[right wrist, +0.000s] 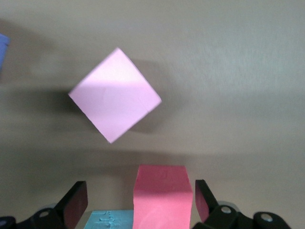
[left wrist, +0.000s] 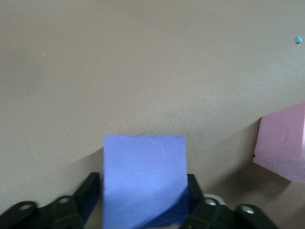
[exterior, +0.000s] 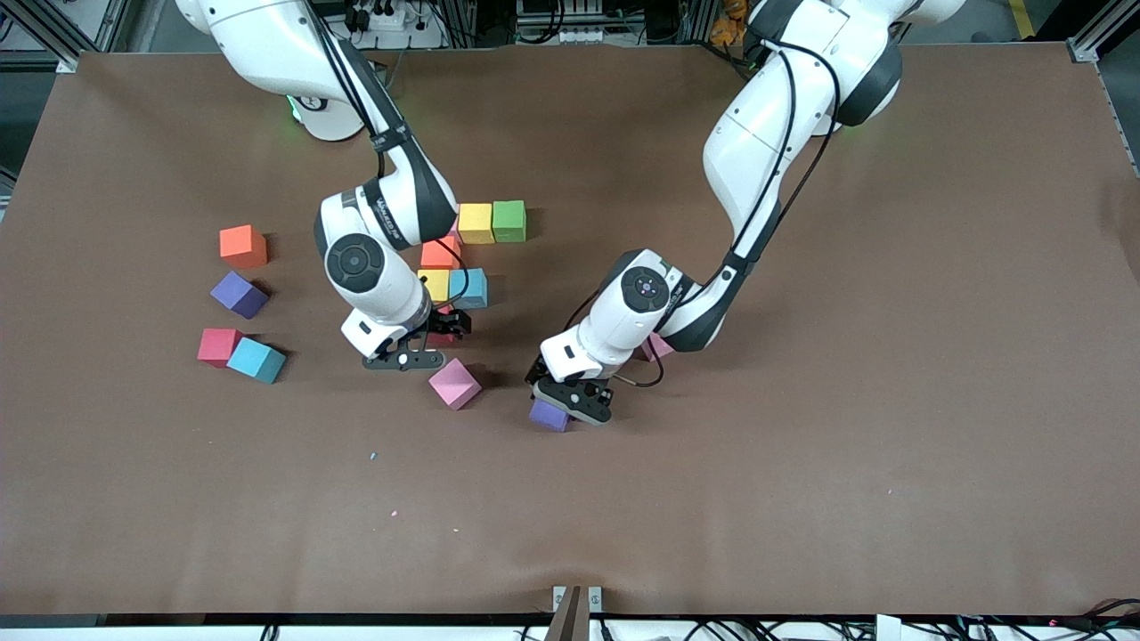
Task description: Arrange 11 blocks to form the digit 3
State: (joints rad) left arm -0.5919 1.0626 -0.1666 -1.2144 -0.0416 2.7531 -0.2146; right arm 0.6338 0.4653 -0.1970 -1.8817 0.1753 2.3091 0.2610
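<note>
- Left gripper (exterior: 570, 405) low at the worktop (exterior: 802, 445); jaws closing around a purple block (left wrist: 144, 179), not yet pinching it; a pink block (left wrist: 282, 143) lies near.
- Right gripper (exterior: 436, 334) low over a red block (right wrist: 162, 195); jaws spread, apart from its sides.
- Partly built digit 3 (exterior: 472, 254): yellow, green, orange, light blue cubes beside the right arm.

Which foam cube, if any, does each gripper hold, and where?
The left gripper is closing its fingers around, but does not yet hold, the purple foam cube. The right gripper is open around a red foam cube.
</note>
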